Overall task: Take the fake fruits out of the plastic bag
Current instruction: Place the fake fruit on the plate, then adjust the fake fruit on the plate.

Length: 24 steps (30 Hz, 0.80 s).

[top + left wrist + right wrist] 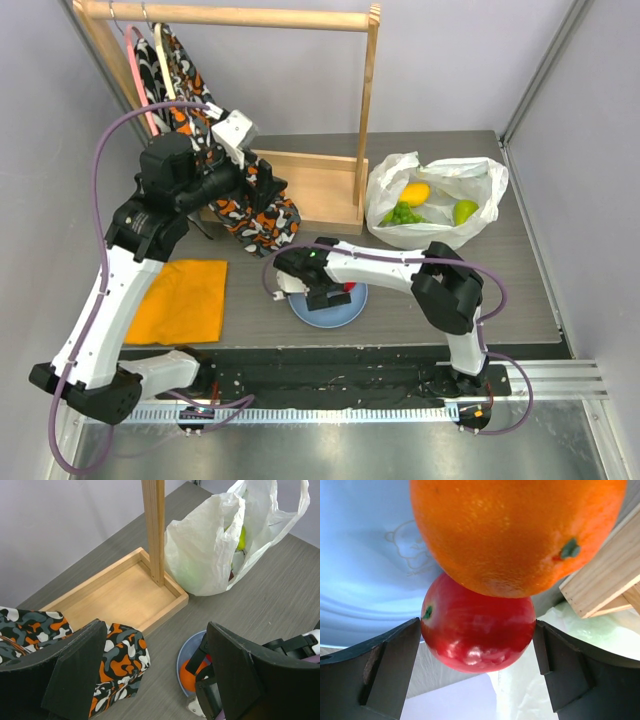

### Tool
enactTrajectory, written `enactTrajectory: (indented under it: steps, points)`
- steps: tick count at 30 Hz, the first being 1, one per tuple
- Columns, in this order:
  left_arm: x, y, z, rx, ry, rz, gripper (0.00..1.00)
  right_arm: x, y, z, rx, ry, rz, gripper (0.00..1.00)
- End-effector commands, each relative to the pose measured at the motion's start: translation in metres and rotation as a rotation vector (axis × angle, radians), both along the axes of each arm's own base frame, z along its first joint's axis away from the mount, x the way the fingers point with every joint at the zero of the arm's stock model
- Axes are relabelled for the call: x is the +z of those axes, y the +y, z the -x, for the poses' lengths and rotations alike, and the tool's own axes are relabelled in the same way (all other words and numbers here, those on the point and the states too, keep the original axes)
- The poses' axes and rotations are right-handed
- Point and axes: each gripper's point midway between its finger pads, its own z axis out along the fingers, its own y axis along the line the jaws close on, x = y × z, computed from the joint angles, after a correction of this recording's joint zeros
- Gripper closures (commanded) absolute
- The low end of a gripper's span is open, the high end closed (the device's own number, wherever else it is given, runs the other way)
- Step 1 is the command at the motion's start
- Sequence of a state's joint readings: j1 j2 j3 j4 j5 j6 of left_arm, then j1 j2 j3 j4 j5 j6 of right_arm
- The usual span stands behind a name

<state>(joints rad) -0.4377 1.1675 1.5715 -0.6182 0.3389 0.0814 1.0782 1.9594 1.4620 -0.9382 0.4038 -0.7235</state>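
Placement of the red apple (pixel 475 640) on the plate (pixel 365 570) is, by our reading, the step in hand. The right gripper (pixel 477 624) has its jaws open on both sides of the apple, so we take it as not gripped. The apple touches the orange (pixel 510 530) and sits near the plate's rim. We cannot tell whether it rests on the plate.

Procedure:
1. Confirm that the apple is over the flat of the plate, not over the rim.
2. Make sure the plate supports it, keeping the jaws open.
3. Retract straight up, clear of the orange.

Both fruits are hard, glossy and round, so we expect them to roll at a light nudge. The orange skin is finely dimpled. The apple is smooth with bright highlights. The plate is smooth, light blue and shallow, and gives little restraint.

The left gripper (pixel 156 630) is raised, jaws wide apart and empty. The bag (pixel 480 180) lies well apart from the plate, mouth open. It is thin, crinkled, translucent white film. In it we see a mango (pixel 414 193), grapes (pixel 402 214) and a green fruit (pixel 465 211).
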Motion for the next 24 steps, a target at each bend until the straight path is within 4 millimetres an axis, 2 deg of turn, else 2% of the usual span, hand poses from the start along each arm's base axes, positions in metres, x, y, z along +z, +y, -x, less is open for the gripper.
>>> enactTrajectory:
  steps: [1,5,6,7,9,10,11,12,13,14,15,16,17,19,20,22,23,24]
  points:
    - [0.032,-0.004,-0.001,-0.016,-0.068,0.057,0.14,0.014,0.008,0.003,-0.021,-0.009,-0.084,0.00]
    - [0.034,-0.009,-0.005,-0.025,-0.059,0.073,0.14,0.030,0.009,0.006,-0.023,-0.001,-0.116,0.00]
    - [0.035,-0.010,-0.006,-0.026,-0.056,0.080,0.14,0.045,0.013,0.006,-0.024,-0.007,-0.154,0.00]
    - [0.036,-0.011,-0.006,-0.030,-0.055,0.085,0.14,0.053,0.007,0.010,-0.035,0.005,-0.155,0.00]
    - [0.035,-0.013,-0.007,-0.036,-0.046,0.088,0.14,0.073,0.012,0.018,-0.065,0.048,-0.229,0.00]
    - [0.036,-0.013,-0.007,-0.036,-0.048,0.091,0.14,0.085,0.001,0.019,-0.105,0.074,-0.248,0.00]
    - [0.035,-0.014,-0.007,-0.039,-0.044,0.091,0.14,0.096,0.006,0.024,-0.157,0.125,-0.327,0.00]
    - [0.034,-0.014,-0.008,-0.036,-0.039,0.095,0.14,0.102,0.000,0.027,-0.199,0.164,-0.347,0.00]
    - [0.032,-0.014,-0.008,-0.036,-0.036,0.092,0.14,0.109,-0.012,0.016,-0.286,0.189,-0.400,0.00]
    - [0.032,-0.013,-0.008,-0.032,-0.035,0.091,0.14,0.113,-0.016,0.012,-0.349,0.216,-0.449,0.00]
    - [0.029,-0.013,-0.009,-0.027,-0.031,0.088,0.14,0.114,-0.015,0.017,-0.434,0.313,-0.528,0.00]
    - [0.028,-0.012,-0.009,-0.024,-0.030,0.086,0.14,0.116,-0.030,0.004,-0.532,0.338,-0.577,0.00]
    - [0.027,-0.012,-0.010,-0.020,-0.029,0.080,0.14,0.113,-0.033,0.006,-0.583,0.409,-0.615,0.00]
    - [0.022,-0.011,-0.013,-0.012,-0.024,0.058,0.14,0.105,-0.048,0.001,-0.714,0.482,-0.641,0.00]
    - [0.022,-0.011,-0.014,-0.010,-0.025,0.052,0.14,0.102,-0.051,0.005,-0.751,0.535,-0.643,0.00]
    - [0.015,-0.009,-0.020,0.002,-0.019,0.021,0.14,0.099,-0.046,0.015,-0.836,0.668,-0.693,0.00]
    - [0.014,-0.008,-0.021,0.006,-0.017,0.013,0.14,0.097,-0.049,0.009,-0.891,0.705,-0.724,0.00]
    - [0.013,-0.008,-0.023,0.011,-0.017,0.007,0.14,0.100,-0.043,0.013,-0.948,0.777,-0.767,0.00]
